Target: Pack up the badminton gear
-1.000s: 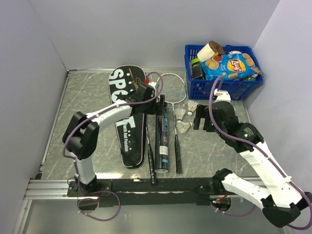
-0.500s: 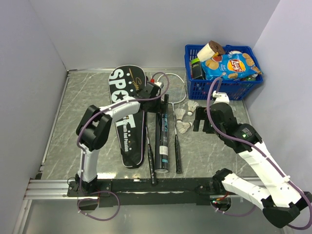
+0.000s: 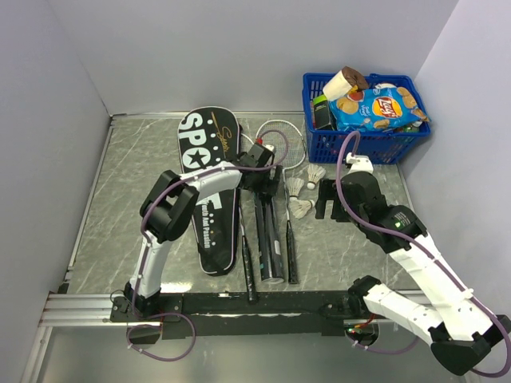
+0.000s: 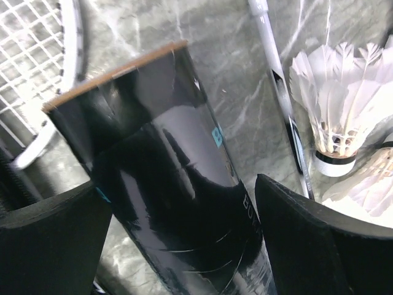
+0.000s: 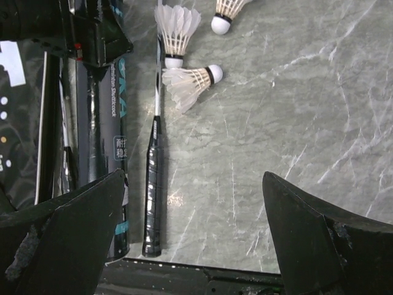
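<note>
The long black tube with teal print (image 3: 270,231) lies slanted between two rackets. My left gripper (image 3: 266,175) is open around its far, brown-rimmed open end (image 4: 116,70), which fills the gap between both pads (image 4: 183,184). One racket (image 3: 289,231) lies right of the tube, its silver head (image 3: 281,137) toward the basket. The other racket's handle (image 3: 247,271) lies left of the tube. Further left is the black "SPORT" cover (image 3: 209,191). Three white shuttlecocks (image 3: 317,173) (image 3: 295,186) (image 3: 301,209) lie right of the rackets. My right gripper (image 3: 330,199) hangs open above bare table (image 5: 194,175), right of them.
A blue plastic basket (image 3: 363,148) of snack packets stands at the back right corner. Grey walls close the table at the back and on both sides. The black rail (image 3: 263,303) carrying the arm bases runs along the near edge.
My left gripper has moved right from the cover's edge onto the tube's far end. The tube has swung to a slant. The right arm has barely moved.
</note>
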